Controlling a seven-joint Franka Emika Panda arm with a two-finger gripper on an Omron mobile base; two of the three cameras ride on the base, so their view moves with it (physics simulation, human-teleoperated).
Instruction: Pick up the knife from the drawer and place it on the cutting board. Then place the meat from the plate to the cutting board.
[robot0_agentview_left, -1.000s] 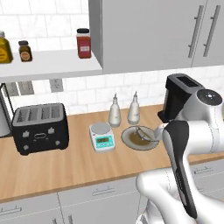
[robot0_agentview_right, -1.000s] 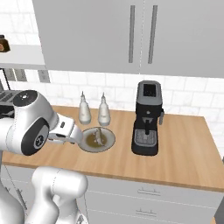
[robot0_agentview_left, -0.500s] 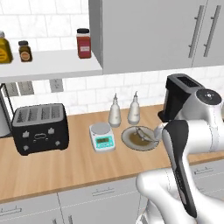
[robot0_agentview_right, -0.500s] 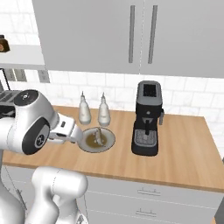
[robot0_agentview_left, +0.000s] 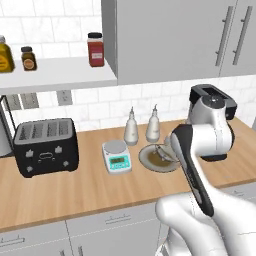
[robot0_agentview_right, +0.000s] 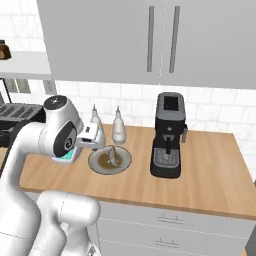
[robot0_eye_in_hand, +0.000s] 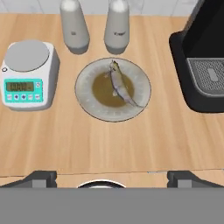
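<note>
Wooden counter (robot0_eye_in_hand: 109, 140) seen from above the hand, with the gripper (robot0_eye_in_hand: 107, 177) held over its near edge, jaws spread wide and empty, one dark finger tip (robot0_eye_in_hand: 41, 177) at each side of the lower frame. The plate (robot0_eye_in_hand: 85, 103), round and grey-beige with a brown centre, lies on the counter ahead of the gripper; the meat (robot0_eye_in_hand: 120, 85), a slim grey-brown piece, rests on the plate, running from its far rim toward its right side. Just left of the plate stands a white kitchen scale (robot0_eye_in_hand: 27, 74) with a green display. Two pale bottles (robot0_eye_in_hand: 74, 26) stand side by side just beyond the plate, near the tiled wall. A black coffee machine (robot0_eye_in_hand: 203, 65) stands to the right of the plate, apart from it. In the left base view a black toaster (robot0_agentview_left: 46, 146) sits on the counter well to the left of the scale, and jars (robot0_agentview_left: 95, 49) stand on a white shelf (robot0_agentview_left: 55, 75) above it.
</note>
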